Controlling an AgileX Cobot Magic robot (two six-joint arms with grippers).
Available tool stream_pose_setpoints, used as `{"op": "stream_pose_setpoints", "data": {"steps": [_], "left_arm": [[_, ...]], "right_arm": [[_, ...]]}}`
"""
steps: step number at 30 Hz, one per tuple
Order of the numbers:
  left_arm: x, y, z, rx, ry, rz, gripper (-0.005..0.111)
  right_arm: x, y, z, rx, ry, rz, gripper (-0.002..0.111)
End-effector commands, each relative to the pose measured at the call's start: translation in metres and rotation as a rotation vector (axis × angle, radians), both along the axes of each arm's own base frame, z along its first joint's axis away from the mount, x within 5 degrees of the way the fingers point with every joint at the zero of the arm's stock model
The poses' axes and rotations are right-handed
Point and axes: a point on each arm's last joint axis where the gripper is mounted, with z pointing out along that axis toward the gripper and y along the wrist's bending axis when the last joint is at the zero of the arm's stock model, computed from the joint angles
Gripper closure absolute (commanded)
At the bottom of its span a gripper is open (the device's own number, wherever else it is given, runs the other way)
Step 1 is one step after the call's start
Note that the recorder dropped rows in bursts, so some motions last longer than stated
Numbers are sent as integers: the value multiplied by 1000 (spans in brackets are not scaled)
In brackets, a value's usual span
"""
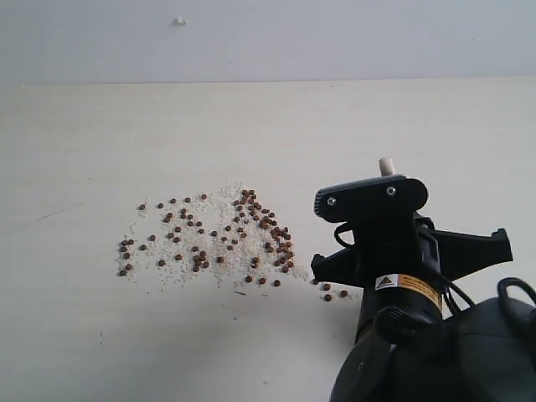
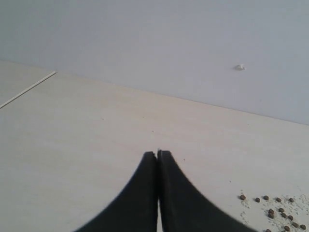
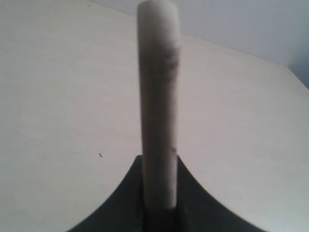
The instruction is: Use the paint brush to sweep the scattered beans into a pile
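Reddish-brown beans (image 1: 219,239) lie scattered among white grains in a broad loose patch on the pale table (image 1: 84,151), thickest near its right end (image 1: 270,228); no tight pile shows. A few stray beans (image 1: 335,293) sit by my right arm (image 1: 385,251). My right gripper (image 3: 158,163) is shut on the paint brush (image 3: 158,96), seen edge-on as a pale cream column; only its tip (image 1: 386,165) shows above the wrist in the exterior view. My left gripper (image 2: 158,154) is shut and empty, with beans (image 2: 279,210) off to one side of it.
A light wall (image 1: 335,33) with a small white bump (image 1: 179,21) rises behind the table. White grains (image 1: 167,268) spread among and around the beans. A thin pale seam line (image 2: 29,88) crosses the table in the left wrist view.
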Motion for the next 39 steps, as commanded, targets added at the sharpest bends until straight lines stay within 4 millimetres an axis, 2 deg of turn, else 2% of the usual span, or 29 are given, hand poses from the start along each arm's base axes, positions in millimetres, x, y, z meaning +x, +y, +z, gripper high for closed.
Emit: {"op": "stream_pose_setpoints", "data": {"steps": [1,6,10,20,24,29,39], "left_arm": [[0,0,0,-8,-5,2,107],[0,0,0,-8,-5,2,107],[0,0,0,-8,-5,2,107],[0,0,0,-8,-5,2,107],[0,0,0,-8,-5,2,107],[0,0,0,-8,-5,2,107],[0,0,0,-8,-5,2,107]], "right_arm": [[3,13,-8,117,-32,30,108],[12,42,1,205,-39,88,108],[21,73,10,282,-56,171,108],[41,114,5,288,-190,135,108],[48,132,13,304,-208,148,108],[51,140,29,252,-190,148,108],[48,133,78,141,-202,218,108]]}}
